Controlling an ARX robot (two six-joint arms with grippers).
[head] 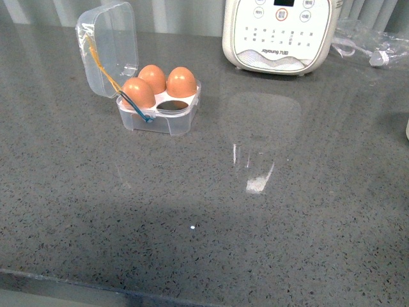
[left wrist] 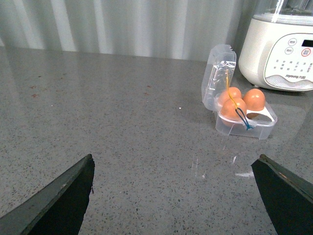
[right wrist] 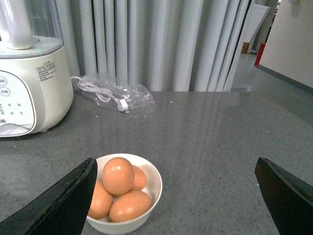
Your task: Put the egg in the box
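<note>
The clear egg box stands open at the back left of the grey counter, its lid tilted up. Three orange-brown eggs fill three slots; the front right slot is empty. The box also shows in the left wrist view, ahead of my open, empty left gripper. In the right wrist view, several like eggs lie in a white bowl; the egg on top is nearest my open, empty right gripper, which is just beside the bowl. Neither gripper shows in the front view.
A big white appliance stands at the back, right of the box; it also shows in the right wrist view. A clear bag with a white cable lies behind the bowl, at the counter's far right. Grey curtains hang behind.
</note>
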